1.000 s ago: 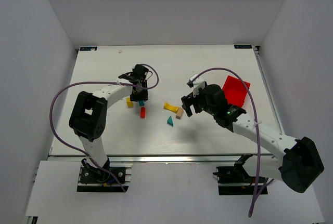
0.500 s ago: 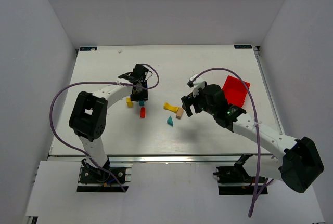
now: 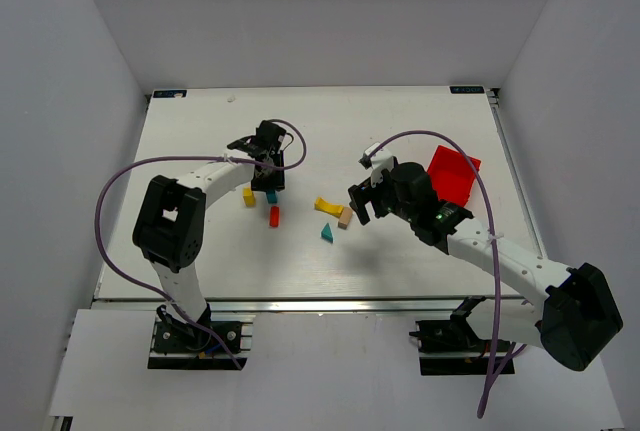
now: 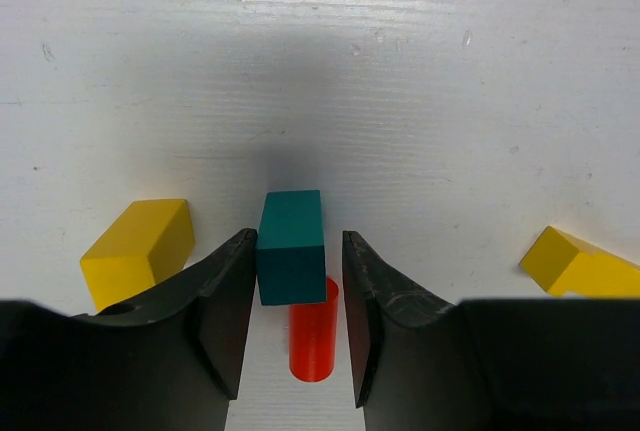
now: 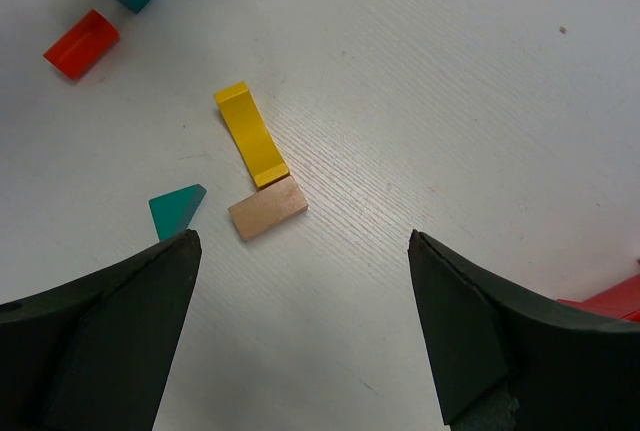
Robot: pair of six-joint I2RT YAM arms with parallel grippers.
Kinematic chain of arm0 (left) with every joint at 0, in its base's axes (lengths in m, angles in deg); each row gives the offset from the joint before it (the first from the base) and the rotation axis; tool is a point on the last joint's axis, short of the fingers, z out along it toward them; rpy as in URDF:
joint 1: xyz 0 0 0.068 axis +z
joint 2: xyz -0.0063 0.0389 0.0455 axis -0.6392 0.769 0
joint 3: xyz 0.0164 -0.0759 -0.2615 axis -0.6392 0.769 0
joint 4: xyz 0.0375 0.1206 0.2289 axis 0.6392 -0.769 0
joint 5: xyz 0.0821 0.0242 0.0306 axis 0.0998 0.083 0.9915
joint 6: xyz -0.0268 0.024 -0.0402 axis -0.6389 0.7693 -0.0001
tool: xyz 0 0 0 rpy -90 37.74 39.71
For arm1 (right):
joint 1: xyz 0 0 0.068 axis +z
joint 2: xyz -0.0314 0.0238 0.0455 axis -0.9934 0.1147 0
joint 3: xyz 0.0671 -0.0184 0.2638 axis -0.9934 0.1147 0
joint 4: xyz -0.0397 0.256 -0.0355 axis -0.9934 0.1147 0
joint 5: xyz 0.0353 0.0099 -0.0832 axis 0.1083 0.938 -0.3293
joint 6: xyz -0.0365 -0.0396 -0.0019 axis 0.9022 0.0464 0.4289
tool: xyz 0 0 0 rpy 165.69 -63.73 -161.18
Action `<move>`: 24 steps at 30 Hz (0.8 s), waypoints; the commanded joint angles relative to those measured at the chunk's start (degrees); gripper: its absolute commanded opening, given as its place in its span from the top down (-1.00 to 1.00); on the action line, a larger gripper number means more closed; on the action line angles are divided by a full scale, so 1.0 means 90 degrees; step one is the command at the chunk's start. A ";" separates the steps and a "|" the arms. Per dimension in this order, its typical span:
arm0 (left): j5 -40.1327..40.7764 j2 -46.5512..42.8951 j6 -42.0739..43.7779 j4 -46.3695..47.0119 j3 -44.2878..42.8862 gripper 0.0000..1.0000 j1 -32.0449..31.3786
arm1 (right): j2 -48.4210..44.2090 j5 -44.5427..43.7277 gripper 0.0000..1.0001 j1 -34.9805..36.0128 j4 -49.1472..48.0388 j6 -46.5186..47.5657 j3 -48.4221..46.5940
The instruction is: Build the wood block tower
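Note:
My left gripper [image 4: 297,241] is partly open over a teal block [image 4: 291,246] that rests on the table. Below it lies a red cylinder [image 4: 312,346], and a yellow block [image 4: 140,249] rests to its left. In the top view this gripper [image 3: 268,183] hangs over the teal block [image 3: 271,195], with the red piece [image 3: 274,216] nearer the bases. My right gripper [image 5: 302,241] is open and empty above bare table. A yellow arch [image 5: 252,134], a tan block [image 5: 267,209] and a teal triangle [image 5: 175,209] lie ahead of it.
A red plastic bin [image 3: 452,173] stands to the right of my right arm, and its corner [image 5: 610,301] shows in the right wrist view. The white table [image 3: 400,131] ends at white walls behind and on both sides.
My left gripper has risen a little and shifted slightly toward the far side. The right arm has not moved.

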 commanded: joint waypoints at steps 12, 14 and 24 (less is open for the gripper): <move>0.0478 -0.1081 -0.0110 -0.0489 -0.0572 -0.48 -0.0008 | 0.0722 0.0679 -0.79 0.0013 0.0289 0.0694 -0.0472; 0.0342 -0.1415 -0.0178 -0.0548 -0.0582 -0.63 0.0001 | 0.1073 0.0835 -0.79 0.0022 0.0396 0.0927 -0.0648; 0.0439 -0.4508 -0.0900 -0.1007 0.0774 -0.96 0.0040 | 0.2618 0.1558 -0.79 0.0042 0.0513 0.1884 -0.1615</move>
